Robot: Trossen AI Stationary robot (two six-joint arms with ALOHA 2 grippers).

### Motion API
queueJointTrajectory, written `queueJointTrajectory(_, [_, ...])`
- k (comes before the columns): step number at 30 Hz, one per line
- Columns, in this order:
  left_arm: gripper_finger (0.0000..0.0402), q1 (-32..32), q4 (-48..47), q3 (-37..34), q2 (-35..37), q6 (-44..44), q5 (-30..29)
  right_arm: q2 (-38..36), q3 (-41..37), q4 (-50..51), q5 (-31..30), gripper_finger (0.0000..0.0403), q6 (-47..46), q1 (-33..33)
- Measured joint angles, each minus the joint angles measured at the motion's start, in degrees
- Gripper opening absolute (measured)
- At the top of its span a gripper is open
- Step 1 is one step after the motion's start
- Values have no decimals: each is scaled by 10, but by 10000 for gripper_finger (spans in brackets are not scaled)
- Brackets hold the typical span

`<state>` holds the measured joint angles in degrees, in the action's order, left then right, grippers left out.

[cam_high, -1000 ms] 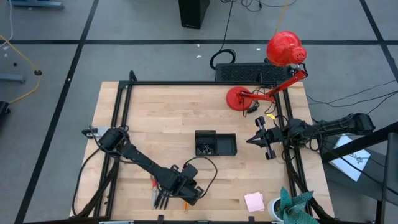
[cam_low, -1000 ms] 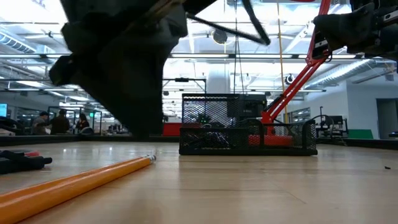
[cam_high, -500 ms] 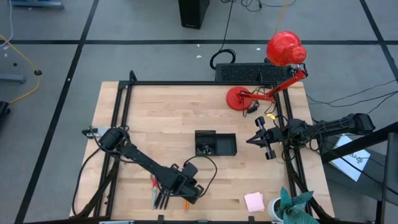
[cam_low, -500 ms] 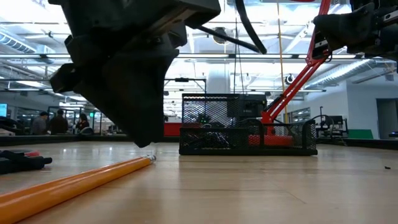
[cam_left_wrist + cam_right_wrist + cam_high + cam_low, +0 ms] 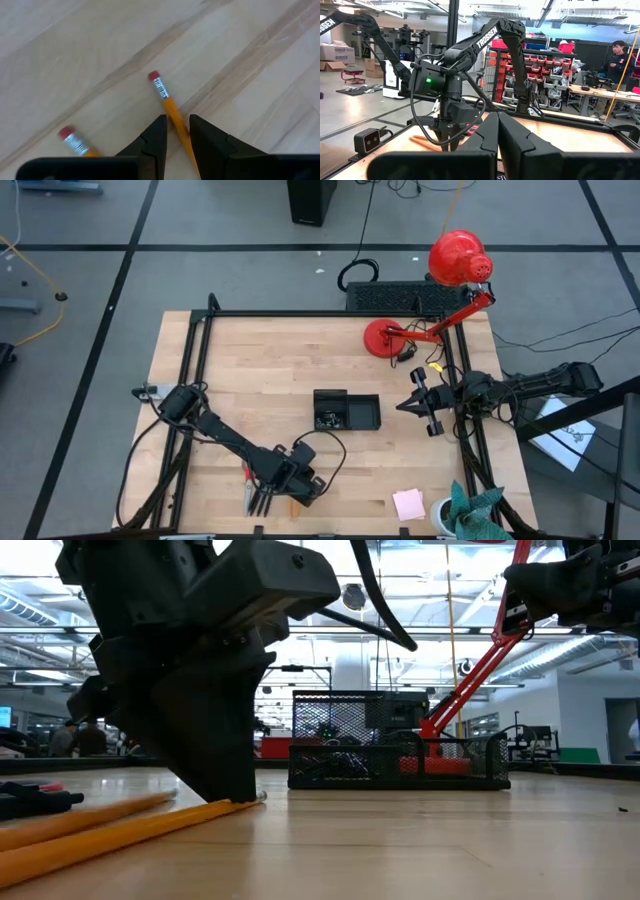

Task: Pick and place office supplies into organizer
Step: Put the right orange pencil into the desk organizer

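We see the left end effector (image 5: 176,131) lowered to the bench (image 5: 270,370) near its front edge, with its fingers (image 5: 154,140) set on either side of an orange pencil (image 5: 171,112). The fingers stand slightly apart with the pencil shaft running between them, and in the left wrist view they look close against it, but they do not yet clamp the pencil while it lies flat on the wood. Its pink eraser end points away from the wrist. A second orange pencil (image 5: 75,141) lies just beside it, apart from the fingers, with only its eraser end and ferrule showing in that view.

In the low view both pencils rest on the bench at the foot of the dark left end effector (image 5: 232,775). At the far left of that view lie dark pens (image 5: 40,800).

From above, the left end effector (image 5: 285,492) sits beside a small cluster of supplies that includes the red-handled scissors (image 5: 247,476). The black organizer (image 5: 347,411) stands near the middle of the bench, well apart from the pencils. A pink sticky-note pad (image 5: 408,504) lies near the front right corner, next to a teal-leaved potted plant.

The right end effector (image 5: 419,404) waits above the right side of the bench with its fingers together, holding nothing. A red desk lamp (image 5: 385,338) stands at the back right.
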<state>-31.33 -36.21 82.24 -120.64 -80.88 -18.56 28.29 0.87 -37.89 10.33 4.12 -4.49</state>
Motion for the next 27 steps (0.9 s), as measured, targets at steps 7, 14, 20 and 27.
queueJointTrajectory(7, [90,-1,4,0,0,13,2,0,0,0,0,0,0,0])
queueJointTrajectory(14, [90,-1,6,5,-2,0,26,0,0,0,0,0,0,0])
queueJointTrajectory(20, [90,3,5,8,-20,-6,33,0,0,0,0,0,-3,0])
queueJointTrajectory(27, [90,7,-60,12,-32,-27,77,1,0,11,0,0,-4,0])
